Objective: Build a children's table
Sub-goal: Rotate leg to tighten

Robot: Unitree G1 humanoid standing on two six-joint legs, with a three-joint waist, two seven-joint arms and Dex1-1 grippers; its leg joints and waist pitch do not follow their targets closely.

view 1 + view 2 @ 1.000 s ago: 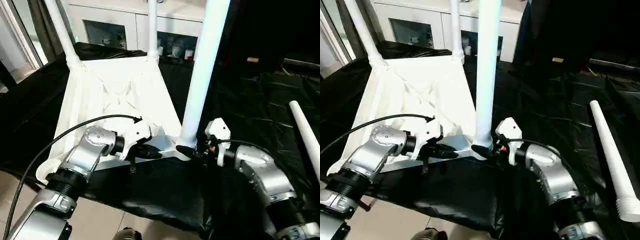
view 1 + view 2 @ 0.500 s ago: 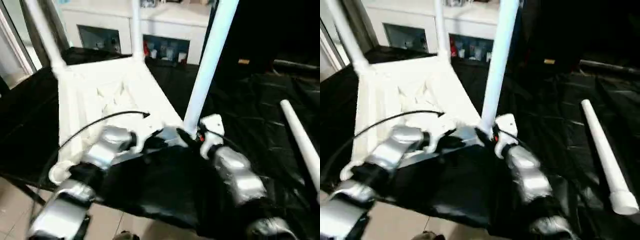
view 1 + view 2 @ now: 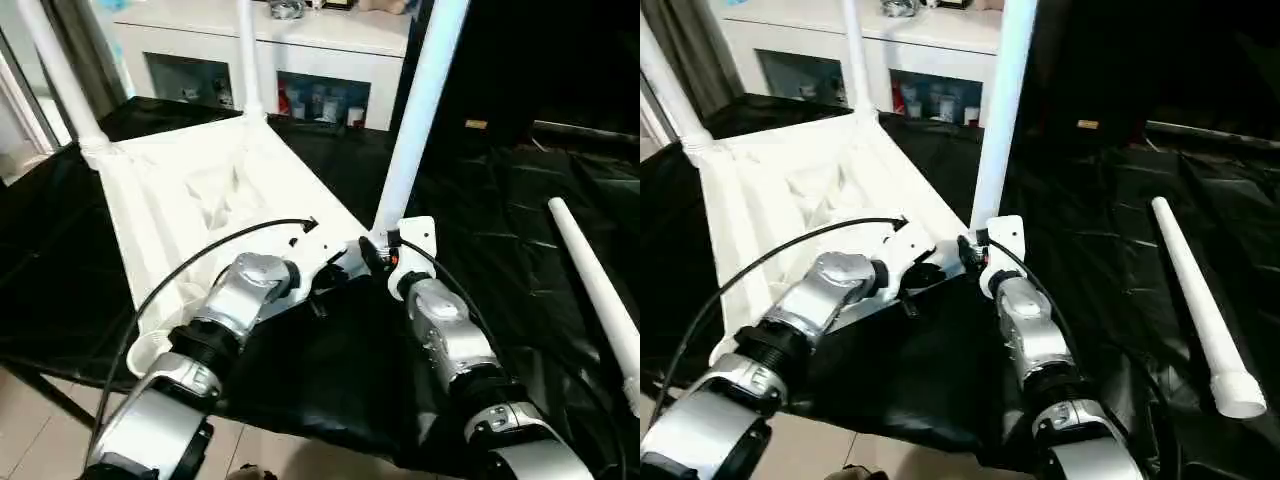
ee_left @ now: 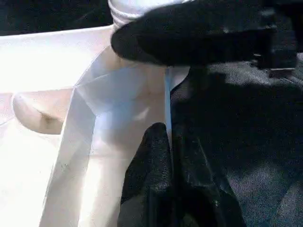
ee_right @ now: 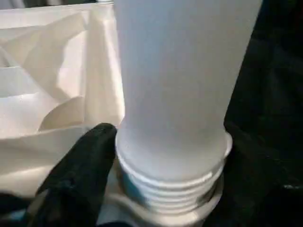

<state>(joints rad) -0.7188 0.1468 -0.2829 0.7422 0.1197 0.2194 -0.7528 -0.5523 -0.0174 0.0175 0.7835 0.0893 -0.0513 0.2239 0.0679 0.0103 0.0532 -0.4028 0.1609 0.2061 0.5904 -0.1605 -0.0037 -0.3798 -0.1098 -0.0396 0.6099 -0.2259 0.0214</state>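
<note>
The left gripper (image 4: 165, 142) has its two black fingers pressed together against the near rim of the children's table top (image 3: 190, 200), right by the corner socket (image 5: 165, 208) nearest the robot. The right gripper (image 3: 372, 252) sits at that same socket, at the foot of the near leg (image 3: 415, 110); one black finger (image 5: 75, 165) lies against the leg's threaded end, and whether its fingers are spread or clamped on the leg I cannot tell. The top lies upside down on the black-draped work table (image 3: 500, 200), ribbed underside facing up, its long axis running away from that socket toward the white cabinet (image 3: 300, 60). The near leg rises from the socket, leaning slightly to the right, with some thread turns still showing above the socket's rim. Two more legs stand upright in the far corners: the far left leg (image 3: 55, 70) and the far middle leg (image 3: 245, 55). The corner socket to the left of the near one (image 3: 145, 350) holds no leg. The loose leg (image 3: 1195, 300) lies flat on the black cover, well to the right of the near socket, its long axis running away from the robot, its wider threaded end nearest the robot.
</note>
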